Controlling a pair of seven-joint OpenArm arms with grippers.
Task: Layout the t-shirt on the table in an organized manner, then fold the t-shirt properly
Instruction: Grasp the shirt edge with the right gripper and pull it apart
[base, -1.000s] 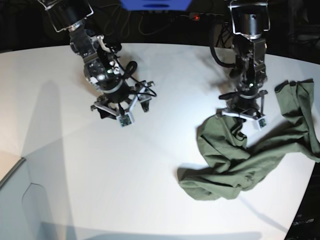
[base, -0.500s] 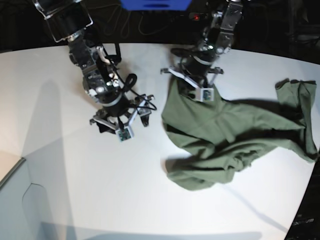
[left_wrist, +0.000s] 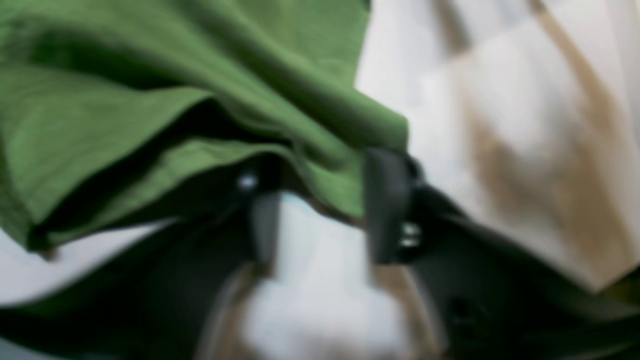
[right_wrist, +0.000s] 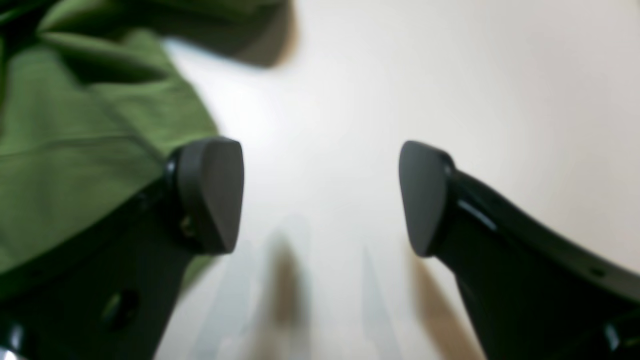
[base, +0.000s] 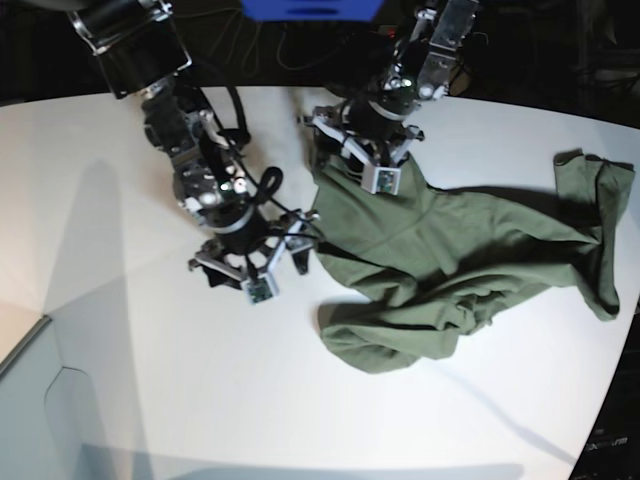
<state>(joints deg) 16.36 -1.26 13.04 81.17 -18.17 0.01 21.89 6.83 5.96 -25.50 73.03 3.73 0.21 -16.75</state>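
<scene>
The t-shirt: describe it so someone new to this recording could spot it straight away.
Start with the white table that fills the base view. On its right half lies the t-shirt, a rumpled dark olive-green cloth with one edge just under the left gripper near the far edge. It is the only fabric and the only green thing; everything else there is black robot arm.

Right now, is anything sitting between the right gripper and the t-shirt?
Nothing visible. The right gripper is open over bare table, and the t-shirt lies right beside one of its fingers with no other object between them. The left gripper has just let go of the t-shirt's far edge.
</scene>
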